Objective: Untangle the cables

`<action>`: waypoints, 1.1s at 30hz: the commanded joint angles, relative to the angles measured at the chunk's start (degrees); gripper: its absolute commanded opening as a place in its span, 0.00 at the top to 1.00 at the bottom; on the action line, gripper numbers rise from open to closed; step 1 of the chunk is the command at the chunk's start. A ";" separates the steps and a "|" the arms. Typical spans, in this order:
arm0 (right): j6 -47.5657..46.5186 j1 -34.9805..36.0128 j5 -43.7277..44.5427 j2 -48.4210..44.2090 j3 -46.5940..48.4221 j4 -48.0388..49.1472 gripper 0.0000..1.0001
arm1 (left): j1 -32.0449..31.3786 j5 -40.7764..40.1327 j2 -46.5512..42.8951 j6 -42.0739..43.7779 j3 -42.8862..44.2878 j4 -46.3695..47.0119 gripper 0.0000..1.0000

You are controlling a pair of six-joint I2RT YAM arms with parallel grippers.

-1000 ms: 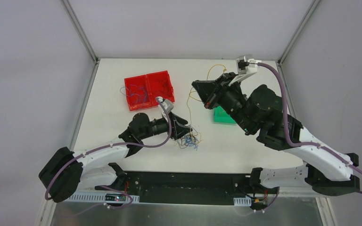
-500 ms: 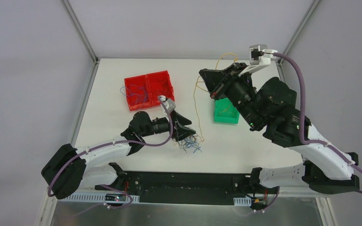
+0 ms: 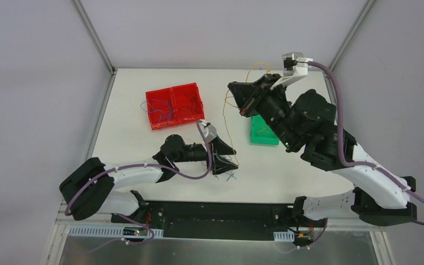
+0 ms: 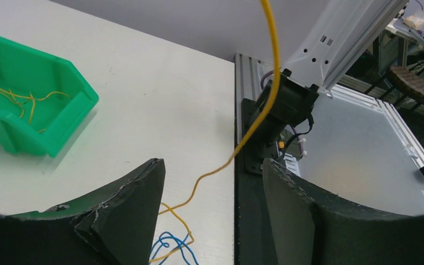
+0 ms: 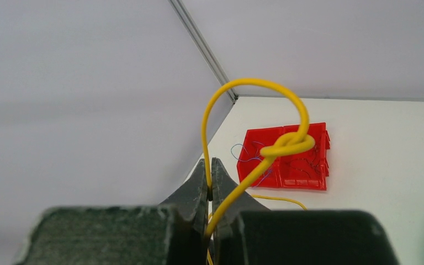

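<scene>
The cables are thin wires. A small tangle [image 3: 229,173] of blue and yellow ones lies on the white table near the front edge. One yellow wire [image 3: 226,124] rises from it to my right gripper [image 3: 235,100], which is raised above the table. That gripper [image 5: 210,169] is shut on the yellow wire [image 5: 254,83], which loops and knots just past the fingertips. My left gripper [image 3: 233,158] sits well above the tangle. Its jaws [image 4: 212,185] stand open, with the yellow wire [image 4: 254,124] running up between them untouched and blue loops [image 4: 171,248] below.
A red two-compartment bin [image 3: 175,105] with blue and dark wires stands at the back left. A green bin [image 3: 264,134] holding yellow wires [image 4: 22,99] sits right of centre, under the right arm. The table's front edge and black base rail [image 4: 248,165] are right beside the tangle.
My left gripper has slid right over the tangle and opened wider. The right arm swung up and right, then came back a little, still holding the yellow wire.
</scene>
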 commanded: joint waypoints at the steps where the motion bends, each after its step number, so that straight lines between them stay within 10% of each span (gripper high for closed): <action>1: 0.30 -0.23 0.21 1.05 2.01 2.02 1.00 | -1.66 0.91 4.01 2.83 5.98 0.16 0.39; 6: 0.29 -0.23 0.52 1.15 2.53 1.89 1.00 | -2.14 -1.38 4.81 4.93 8.15 -6.27 0.58; 9: -0.19 -0.21 1.21 0.28 2.25 1.52 1.00 | -2.13 -1.67 3.07 5.10 8.85 -8.90 1.00; 24: -9.88 -0.73 4.97 -15.95 -39.12 6.39 1.00 | -2.18 -31.68 -31.16 12.63 10.95 -48.62 1.00; 33: -11.94 -1.14 -19.96 -18.11 -58.78 23.68 1.00 | -2.18 -27.49 -27.23 12.09 12.12 -48.39 1.00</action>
